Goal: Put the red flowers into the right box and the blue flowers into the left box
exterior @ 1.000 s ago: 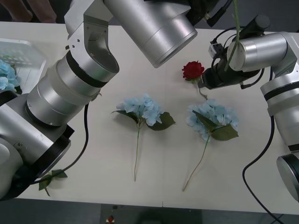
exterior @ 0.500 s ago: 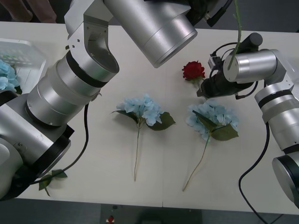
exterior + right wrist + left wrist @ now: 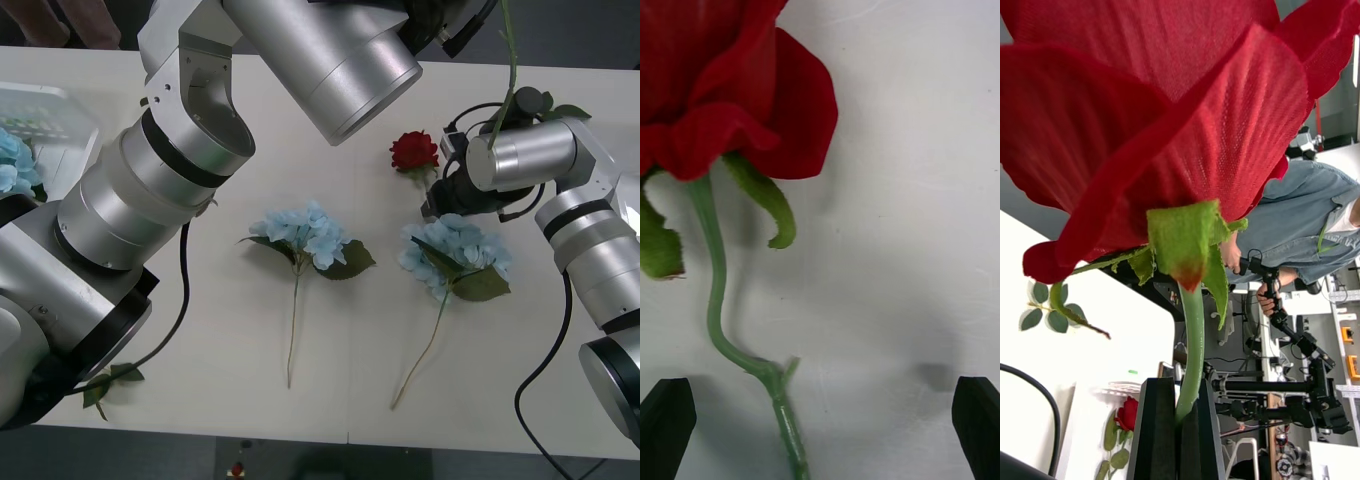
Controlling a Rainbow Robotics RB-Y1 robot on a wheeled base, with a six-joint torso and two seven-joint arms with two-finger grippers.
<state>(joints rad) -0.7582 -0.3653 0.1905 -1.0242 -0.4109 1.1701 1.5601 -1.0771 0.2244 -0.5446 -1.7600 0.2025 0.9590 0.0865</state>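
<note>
One of the red flowers [image 3: 413, 150] lies on the white table, its stem running toward the near edge. My right gripper [image 3: 820, 401] is open and low over the table, one black finger on each side of that stem [image 3: 715, 300], just below the bloom [image 3: 722, 82]. My left gripper [image 3: 1184, 390] is held high and shut on the stem of another red rose [image 3: 1165, 112]; its stem [image 3: 510, 60] hangs at the top right. Two blue flowers [image 3: 305, 235] [image 3: 455, 255] lie mid-table. The left box [image 3: 55, 105] at far left holds a third blue cluster [image 3: 12, 165]. The right box [image 3: 1112, 390] holds a red rose [image 3: 1127, 415].
A loose green leaf sprig [image 3: 110, 380] lies near the table's front left edge, and another sprig [image 3: 1052, 315] lies beside the right box. The left arm's big silver links [image 3: 330, 50] span the upper left and middle. Some leaves [image 3: 560, 110] lie behind the right forearm.
My right arm has swung in toward the table's middle and its wrist has shifted along the lying rose's stem toward the near edge. The rose and the blue flowers have stayed put.
</note>
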